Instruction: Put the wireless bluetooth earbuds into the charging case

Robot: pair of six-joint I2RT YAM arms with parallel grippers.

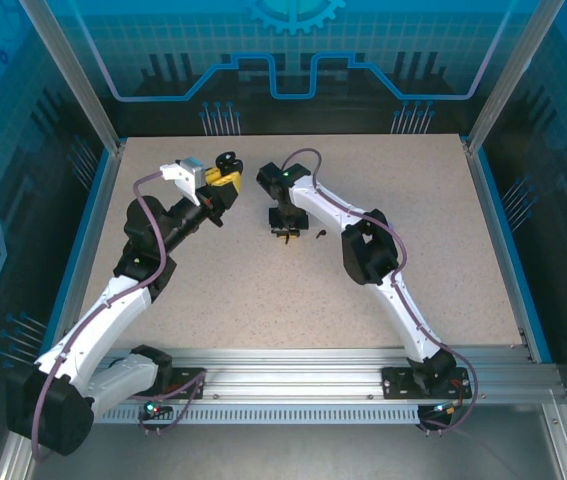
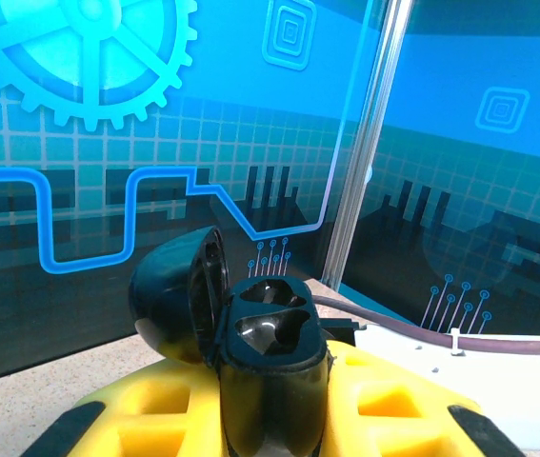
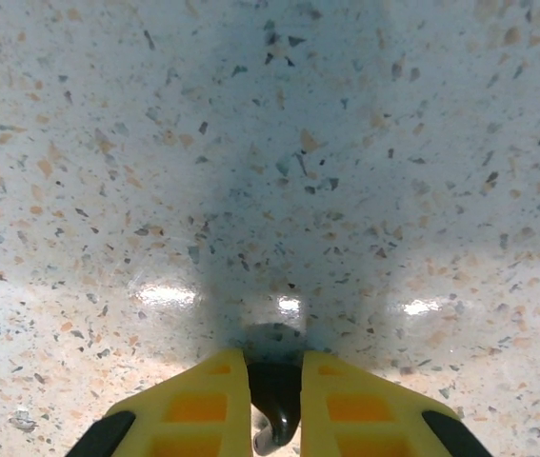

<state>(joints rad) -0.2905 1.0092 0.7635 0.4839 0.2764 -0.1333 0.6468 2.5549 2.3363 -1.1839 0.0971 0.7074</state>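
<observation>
Speckled table (image 1: 263, 290): left end effector (image 2: 270, 390) clamps the open black charging case (image 2: 268, 324), both sockets empty.
Right end effector (image 3: 275, 367) pinches black earbud (image 3: 277, 405) near table. Likely risk: tilted stem misses socket and slips out.

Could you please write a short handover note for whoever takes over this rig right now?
Left gripper: shut on the open black charging case, held up off the table. The lid is swung aside and both wells look empty.
Right gripper: pointing down close to the table, shut on a black earbud.
A small dark item lies on the table beside the right gripper. It may be the second black earbud, but it is too small to be sure.
Done: case open and held, one earbud gripped.
Left: carry the earbud to the case, seat it in a well, then fetch the next.
</observation>
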